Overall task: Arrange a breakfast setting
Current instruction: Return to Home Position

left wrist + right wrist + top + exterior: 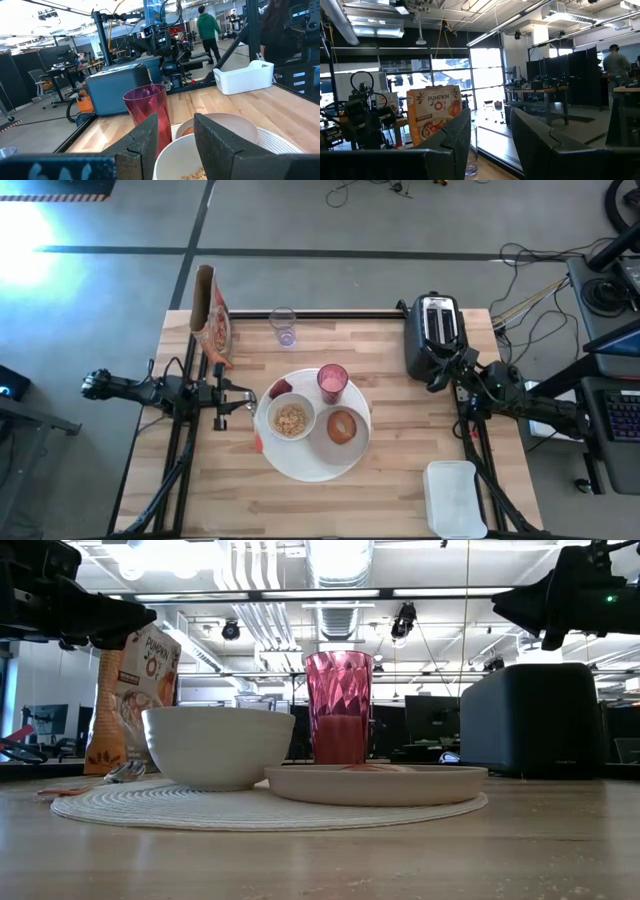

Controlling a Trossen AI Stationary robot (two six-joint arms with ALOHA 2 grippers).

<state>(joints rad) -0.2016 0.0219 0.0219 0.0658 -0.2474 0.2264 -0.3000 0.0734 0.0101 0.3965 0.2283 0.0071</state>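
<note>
Two grippers are open and empty, fingers moderately apart: left gripper [175, 120] just left of the round white mat [310, 465], right gripper [490, 115] beside the toaster [432, 330]. On the mat: bowl [291, 420] left, bread [343, 426] on a plate [375, 785] right, tumbler [332, 382] and red fruit [280, 389] far side.

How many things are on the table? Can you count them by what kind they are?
cups: 2, the pink cup and the clear glass
bowl: 1
plate: 1
round mat: 1
bread: 1
apple: 1
spoon: 1
cereal box: 1
toaster: 1
white tray: 1
total: 11
</note>
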